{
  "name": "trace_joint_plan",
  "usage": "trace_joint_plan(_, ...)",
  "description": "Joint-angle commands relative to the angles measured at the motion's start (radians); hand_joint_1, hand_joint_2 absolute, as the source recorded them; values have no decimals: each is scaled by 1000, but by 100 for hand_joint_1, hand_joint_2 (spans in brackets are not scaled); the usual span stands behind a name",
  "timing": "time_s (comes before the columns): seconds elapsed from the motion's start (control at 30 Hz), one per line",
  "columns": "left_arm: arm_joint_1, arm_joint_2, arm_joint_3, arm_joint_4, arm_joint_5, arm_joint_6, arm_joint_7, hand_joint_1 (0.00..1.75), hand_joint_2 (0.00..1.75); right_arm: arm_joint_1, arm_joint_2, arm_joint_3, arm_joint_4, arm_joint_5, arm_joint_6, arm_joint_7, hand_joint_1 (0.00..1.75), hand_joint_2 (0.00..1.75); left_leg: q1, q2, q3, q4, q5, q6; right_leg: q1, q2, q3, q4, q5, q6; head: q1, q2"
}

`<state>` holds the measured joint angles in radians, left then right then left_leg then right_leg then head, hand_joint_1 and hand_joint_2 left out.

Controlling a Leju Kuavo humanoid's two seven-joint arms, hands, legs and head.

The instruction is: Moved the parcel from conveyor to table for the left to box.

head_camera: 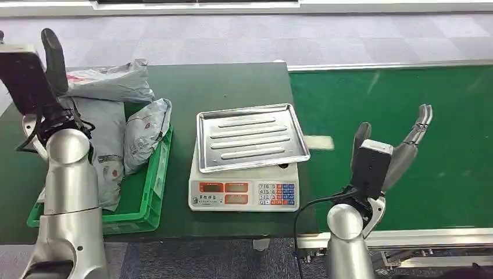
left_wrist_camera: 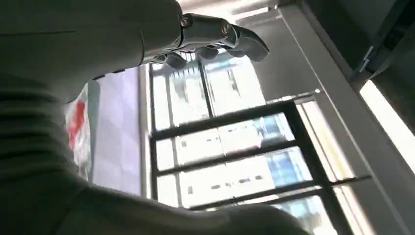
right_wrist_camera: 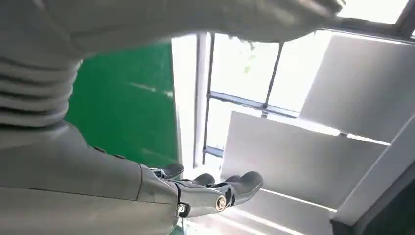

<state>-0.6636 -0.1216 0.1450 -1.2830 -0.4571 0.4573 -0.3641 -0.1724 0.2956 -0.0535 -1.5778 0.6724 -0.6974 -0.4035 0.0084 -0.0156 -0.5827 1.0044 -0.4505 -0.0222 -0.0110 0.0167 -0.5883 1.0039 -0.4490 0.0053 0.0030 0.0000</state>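
Green conveyor (head_camera: pixel 407 145) bare under released right hand (head_camera: pixel 407 148), left hand (head_camera: pixel 52 58) likewise empty: awaiting next parcel, then grasping.

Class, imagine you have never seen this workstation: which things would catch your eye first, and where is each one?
The bright green conveyor belt fills the right side, with the right hand raised open above it. In the middle, a silver tray sits on a white scale on the dark table. To the left, grey parcels pile in a green crate, behind the raised left hand.
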Motion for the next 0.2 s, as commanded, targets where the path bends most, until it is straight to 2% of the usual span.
trace_joint_plan(0.03, 240, -48, -71, -352, 287, -198, -137, 0, 175, 27, -39, 139, -41, -189, 68, -70, 0, 175, 0, 3, 2, -2, 0, 1, 0, 1, 1, -2, 0, 0, 0, 0)
trace_joint_plan(0.2, 329, -53, -114, -433, 368, -313, -196, 0, 175, 18, -87, 204, -43, -356, 156, -143, 0, 175, 0, 3, 1, -1, -1, 0, 1, 1, 0, -1, 0, 0, 0, 0)
